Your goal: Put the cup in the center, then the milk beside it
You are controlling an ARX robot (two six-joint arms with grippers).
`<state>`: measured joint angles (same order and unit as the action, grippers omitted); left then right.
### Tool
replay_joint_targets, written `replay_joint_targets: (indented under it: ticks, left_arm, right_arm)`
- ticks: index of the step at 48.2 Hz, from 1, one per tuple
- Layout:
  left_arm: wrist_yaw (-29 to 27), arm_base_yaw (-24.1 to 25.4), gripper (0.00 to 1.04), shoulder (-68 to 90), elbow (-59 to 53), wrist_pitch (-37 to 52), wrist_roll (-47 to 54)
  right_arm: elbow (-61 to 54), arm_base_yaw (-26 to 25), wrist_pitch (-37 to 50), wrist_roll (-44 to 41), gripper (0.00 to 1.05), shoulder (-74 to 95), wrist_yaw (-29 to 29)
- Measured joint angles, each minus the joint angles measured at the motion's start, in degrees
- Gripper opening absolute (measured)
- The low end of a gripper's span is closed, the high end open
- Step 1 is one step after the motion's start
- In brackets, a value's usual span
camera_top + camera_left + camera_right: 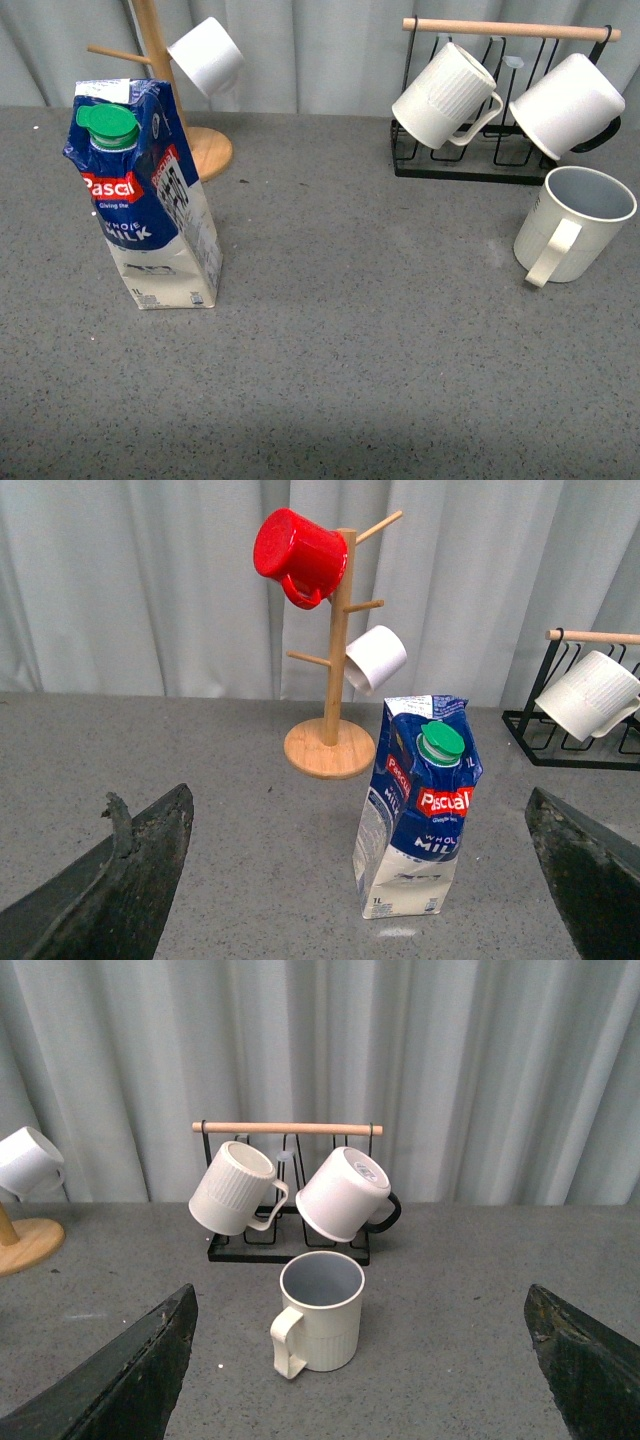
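**Operator:** Give the item count.

**Technician:** Mugs: five. The cup (575, 225) stands upright at the right of the worktop (300, 420), just in front of the wire rack (460, 172), with its handle turned towards the robot. The ribbed mug (445, 95) and the dark-handled white mug (568, 105) hang tilted on that rack. A small white mug (205, 55) and a red mug (298, 552) hang on the wooden mug tree (328, 748). Milk (150, 200): one carton, upright, green cap on, upper body creased. It stands at the left of the worktop, just in front of the tree's base. Stands: two.

**Operator:** Where are the task items relative to the center (350, 300)?

**Technician:** The cup is well right of it and the milk is well left of it.

**Operator:** How do the views differ?

**Technician:** Only the left wrist view shows the red mug, because the front view crops the tree's top. The right wrist view leaves out the carton. The front view shows neither arm.

**Operator:** What is the claw state?

**Technician:** The left claw (357, 790) is spread wide and grips nothing, with the milk ahead of it. The right claw (360, 1288) is spread wide and grips nothing, with the cup ahead of it.
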<state>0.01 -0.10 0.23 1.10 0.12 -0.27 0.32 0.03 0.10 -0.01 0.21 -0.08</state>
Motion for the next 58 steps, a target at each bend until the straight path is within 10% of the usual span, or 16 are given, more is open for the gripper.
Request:
replay_joint_targets:
  ticks: [58]
  left_arm:
    - [0.0,0.0,0.98,0.0,0.0,0.0,0.0]
  right_arm:
    - [0.0,0.0,0.0,0.0,0.96,0.0,0.0]
